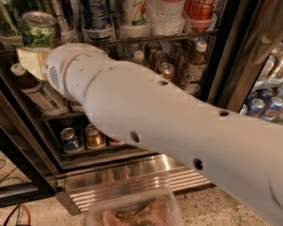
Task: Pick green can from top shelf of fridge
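The green can [39,30], bright green with a silver lid, stands upright at the upper left, in front of the top shelf [146,39] of the fridge [223,66]. My gripper [34,54] is right under and around its lower part. One pale yellowish finger [31,61] shows against the can's base, and the gripper is shut on the can. My thick white arm [168,128] runs from the lower right up to the gripper and hides much of the middle racks.
Tall blue-and-white cans [96,17] and a red bottle [201,12] stand in the top shelf's holders. Tea bottles [192,66] sit mid-right, short soda cans [70,139] on the lower rack. The steel grille [132,178] and a clear food container [132,212] lie below.
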You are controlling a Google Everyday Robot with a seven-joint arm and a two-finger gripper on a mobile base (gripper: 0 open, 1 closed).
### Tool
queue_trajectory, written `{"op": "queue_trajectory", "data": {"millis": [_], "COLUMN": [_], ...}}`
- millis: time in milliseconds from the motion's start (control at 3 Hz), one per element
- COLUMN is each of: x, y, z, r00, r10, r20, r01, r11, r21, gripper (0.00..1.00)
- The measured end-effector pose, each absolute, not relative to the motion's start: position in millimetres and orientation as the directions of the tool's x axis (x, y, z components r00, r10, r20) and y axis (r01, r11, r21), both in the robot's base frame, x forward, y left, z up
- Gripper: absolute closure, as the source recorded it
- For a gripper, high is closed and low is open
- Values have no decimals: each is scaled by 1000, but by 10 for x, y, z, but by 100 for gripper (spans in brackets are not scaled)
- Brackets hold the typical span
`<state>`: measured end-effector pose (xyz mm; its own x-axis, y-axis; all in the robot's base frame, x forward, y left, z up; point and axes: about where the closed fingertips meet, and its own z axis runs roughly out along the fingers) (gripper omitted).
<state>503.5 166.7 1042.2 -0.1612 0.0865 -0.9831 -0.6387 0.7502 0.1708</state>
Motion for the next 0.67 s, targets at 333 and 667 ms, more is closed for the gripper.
{"op": "queue_trajectory", "data": {"millis": [333, 667], "x": [4891, 4525], "y": [1459, 979], "z": [10447, 10397], "r00": [-178, -169], "r10": [170, 327], "r20": [-969, -930], "r01": [-554, -365], "r11": [797, 855], "r21": [241, 367], "gripper": [100, 100]}}
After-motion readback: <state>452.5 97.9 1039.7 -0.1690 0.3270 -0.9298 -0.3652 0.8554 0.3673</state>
